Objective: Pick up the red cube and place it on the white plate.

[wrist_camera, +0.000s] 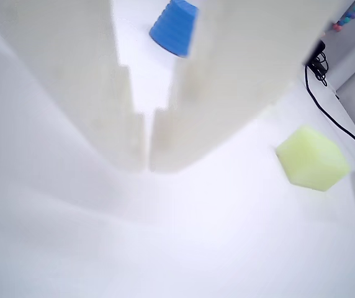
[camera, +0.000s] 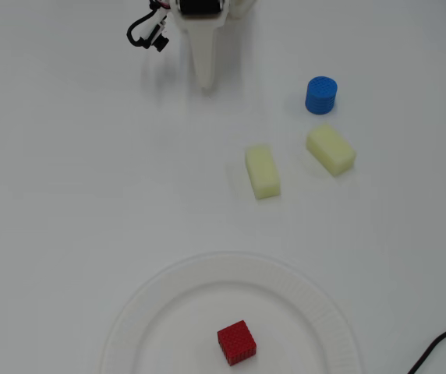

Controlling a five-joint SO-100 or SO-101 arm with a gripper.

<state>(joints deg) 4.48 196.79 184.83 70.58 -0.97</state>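
Red cube (camera: pixel 236 343) resting on white plate (camera: pixel 153 312) at near edge of overhead view, well apart from far claw (camera: pixel 204 78), fingers pressed together, empty.

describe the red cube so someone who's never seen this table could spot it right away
In the overhead view, find the big white plate at the bottom edge of the table. The red cube sits on it, a little right of centre. It is the only red thing; the yellow blocks and blue cylinder lie off the plate, farther up.
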